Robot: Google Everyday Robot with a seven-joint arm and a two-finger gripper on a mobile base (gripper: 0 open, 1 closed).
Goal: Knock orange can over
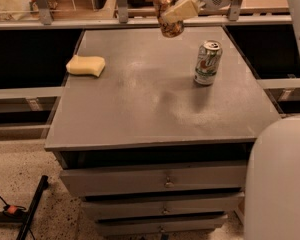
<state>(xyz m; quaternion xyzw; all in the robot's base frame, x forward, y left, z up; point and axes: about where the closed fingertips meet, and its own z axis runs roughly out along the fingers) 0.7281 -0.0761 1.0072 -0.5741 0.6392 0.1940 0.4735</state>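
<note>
The orange can [166, 11] has a mottled orange-brown label and a silver top rim. It hangs in the air above the far edge of the grey table [140, 99], roughly upright. My gripper [180, 9] comes in from the upper right and is shut on the can, with a pale finger [182, 8] across its right side. A second can [207, 62] with a green-and-white label and a red mark stands upright on the table's right half, below and to the right of the held can.
A yellow sponge [85, 65] lies near the table's left edge. Drawers [165, 181] run below the tabletop. A shelf rail [90, 21] crosses behind the table. My white arm body [280, 184] fills the lower right. A black bar [30, 209] lies on the floor at lower left.
</note>
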